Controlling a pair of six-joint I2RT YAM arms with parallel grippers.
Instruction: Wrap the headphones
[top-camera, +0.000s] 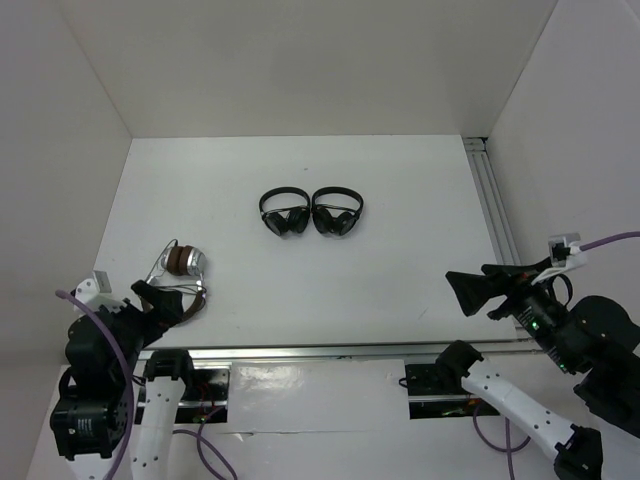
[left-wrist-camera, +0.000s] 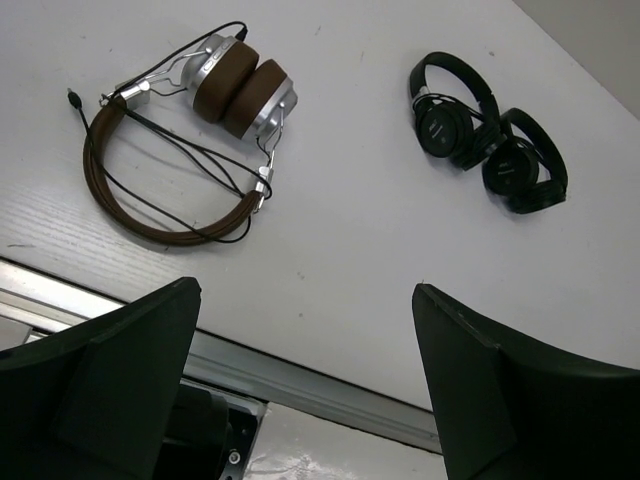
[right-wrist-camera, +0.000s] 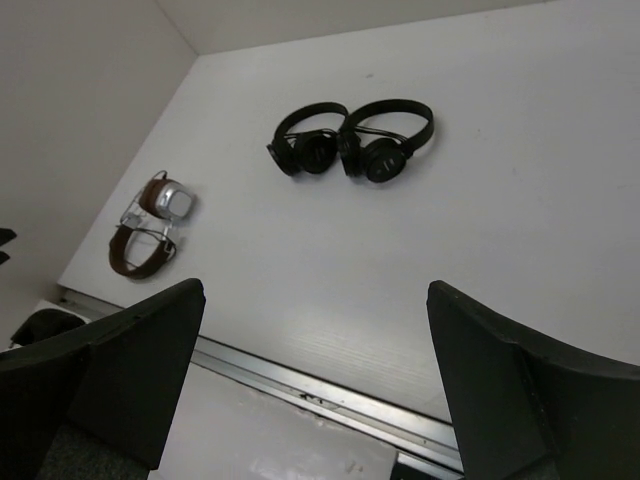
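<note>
**Brown-and-silver headphones parked near-left, both pincers wide open**

Top view: the headphones (top-camera: 183, 262) lie flat on the white worktop (top-camera: 400, 250) at its near-left corner. The earcups are on the far side and the headband runs toward the near edge. The left pincer (top-camera: 160, 303) sits just on their near side and covers part of the headband in this shot. The right pincer (top-camera: 465, 292) is way over by the right side, well apart from everything. Two black folded headphones (top-camera: 311, 212) sit side by side, touching, further back around the middle.

Left wrist view: the left pincer (left-wrist-camera: 305, 290) has its fingers spread wide with nothing between them. The headphones (left-wrist-camera: 235, 85) are up-left, earcups pressed together. The thin black cable (left-wrist-camera: 175, 150) loops loosely across the inside of the headband, plug poking out at the left. The black pair (left-wrist-camera: 470, 148) is upper right.

Right wrist view: the right pincer (right-wrist-camera: 315, 290) is gaping too and holds nothing. The headphones (right-wrist-camera: 165, 198) are far off to the left, near the edge rail (right-wrist-camera: 300, 385).
</note>
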